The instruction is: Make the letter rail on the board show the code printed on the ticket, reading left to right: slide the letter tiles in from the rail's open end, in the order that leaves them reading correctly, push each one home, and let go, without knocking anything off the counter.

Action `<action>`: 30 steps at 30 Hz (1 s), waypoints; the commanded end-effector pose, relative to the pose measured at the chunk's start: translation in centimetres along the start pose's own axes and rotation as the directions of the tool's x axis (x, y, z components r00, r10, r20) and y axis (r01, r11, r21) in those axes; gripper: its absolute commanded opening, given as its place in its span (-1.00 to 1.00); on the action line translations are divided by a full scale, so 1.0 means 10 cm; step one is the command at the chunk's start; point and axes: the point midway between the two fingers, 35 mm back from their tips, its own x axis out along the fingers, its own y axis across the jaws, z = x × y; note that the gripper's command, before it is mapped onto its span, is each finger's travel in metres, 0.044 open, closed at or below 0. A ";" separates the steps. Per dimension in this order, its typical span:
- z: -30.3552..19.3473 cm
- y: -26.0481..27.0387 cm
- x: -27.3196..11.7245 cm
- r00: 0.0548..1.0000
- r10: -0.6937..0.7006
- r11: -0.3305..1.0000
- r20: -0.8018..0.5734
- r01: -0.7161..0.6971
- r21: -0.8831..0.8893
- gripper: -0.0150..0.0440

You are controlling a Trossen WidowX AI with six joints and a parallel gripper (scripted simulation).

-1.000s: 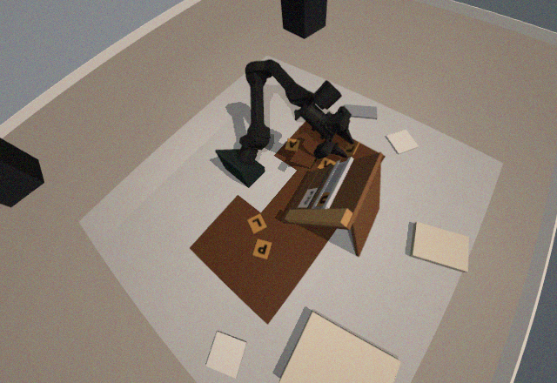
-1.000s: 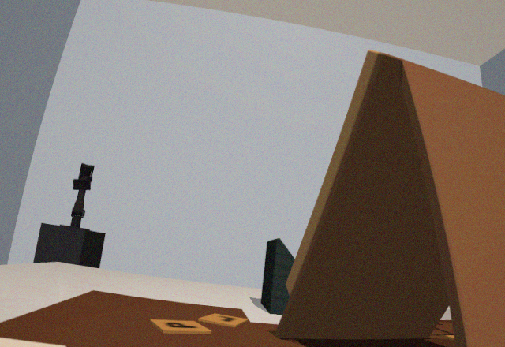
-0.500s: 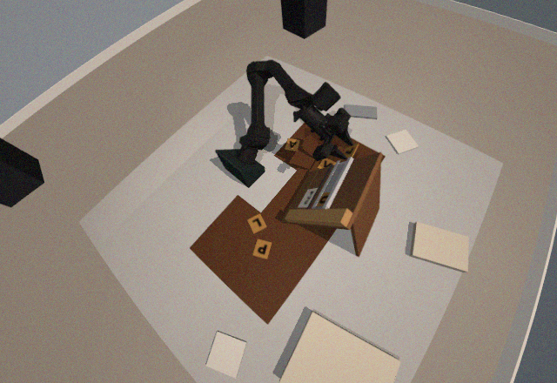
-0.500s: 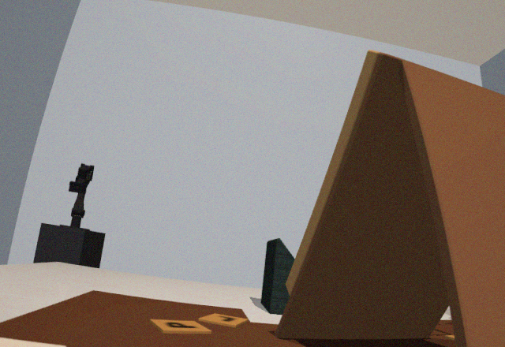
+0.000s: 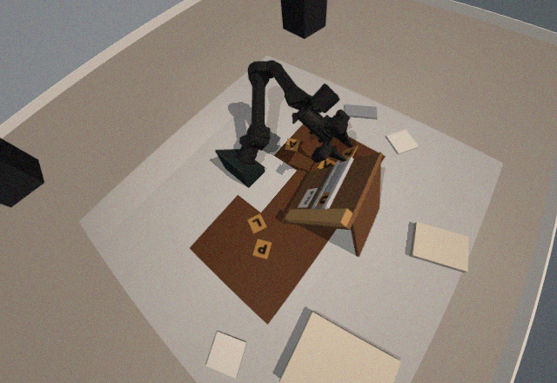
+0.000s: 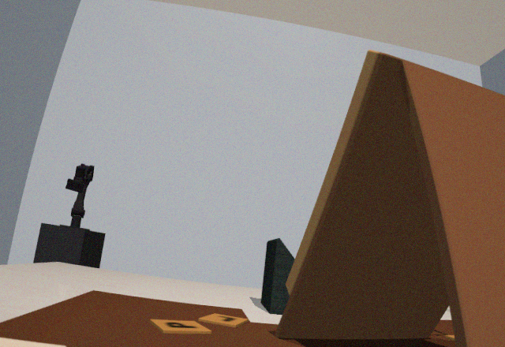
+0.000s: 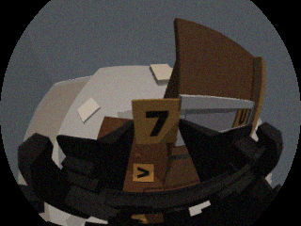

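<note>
Board: we see the board (image 5: 365, 178) (image 6: 367, 213) (image 7: 213, 71) standing like a tent, with its lettered face leaning back; we take it as landmark for all places.
Rail: it is the pale strip (image 5: 340, 181) (image 7: 216, 100) that runs across the face of the board.
Tile in rail: one tile, which we read as U (image 5: 323, 198) (image 7: 243, 118), sits in the rail, near the board's side edge and away from the claw.
Ticket: the white ticket (image 5: 308, 198) is on the board face, below the rail; its print is too small for us to read.
Claw: our gripper (image 5: 346, 150) (image 7: 157, 123) is grasping a tile by its two side edges, near the board's other end.
Held tile: this tile (image 5: 350, 151) (image 7: 156, 113) is upright and shows a mark like a 7; it is close to the rail's end, but if it touches the board we cannot tell.
V tile: the V tile (image 5: 326, 163) (image 7: 143, 172) lies near the same end of the board.
A tile: the A tile (image 5: 292, 144) is farther out from the board, beyond the V tile.
L and P tiles: the L tile (image 5: 257, 223) (image 6: 223, 319) and the P tile (image 5: 262, 249) (image 6: 180, 326) lie flat, well apart from the board's front.
</note>
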 end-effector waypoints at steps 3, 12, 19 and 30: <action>-0.02 -0.05 0.00 1.000 0.000 1.000 -0.003 0.000 0.001 -0.49; -0.02 -0.09 0.00 1.000 -0.001 1.000 -0.003 0.001 0.001 -0.49; -0.02 -0.13 0.00 1.000 -0.001 1.000 -0.004 0.001 0.001 -0.49; -0.02 -0.18 0.00 1.000 -0.001 1.000 -0.004 0.001 0.000 -0.49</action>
